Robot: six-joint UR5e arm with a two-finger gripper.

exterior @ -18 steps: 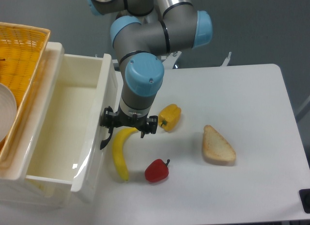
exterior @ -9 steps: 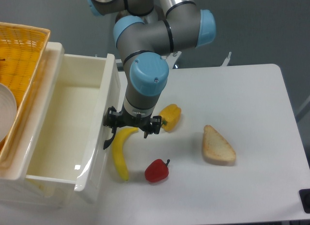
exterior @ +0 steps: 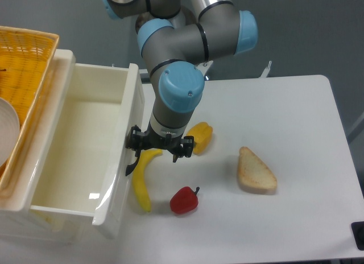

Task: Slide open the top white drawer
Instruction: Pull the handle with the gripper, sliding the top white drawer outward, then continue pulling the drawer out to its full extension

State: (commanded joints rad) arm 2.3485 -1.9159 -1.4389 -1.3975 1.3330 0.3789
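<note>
The top white drawer (exterior: 116, 181) stands pulled well out to the right, and its deep cream inside shows with nothing in it. Its curved black handle (exterior: 131, 165) hangs on the panelled front, facing the table. My gripper (exterior: 160, 152) points down just right of that front. Its fingers look spread, and the left finger (exterior: 135, 143) sits right at the handle, touching or hooked behind it. Nothing is clamped between the fingers.
A banana (exterior: 141, 187) lies right under the gripper beside the drawer front. A yellow pepper (exterior: 200, 136), a red pepper (exterior: 183, 200) and a bread slice (exterior: 256, 172) lie further right. A yellow wicker basket (exterior: 25, 76) holding a white bowl (exterior: 7, 133) sits on top, left of the drawer.
The gripper has shifted steadily to the right. The drawer front and handle have moved right with it, so the drawer stands further out.
</note>
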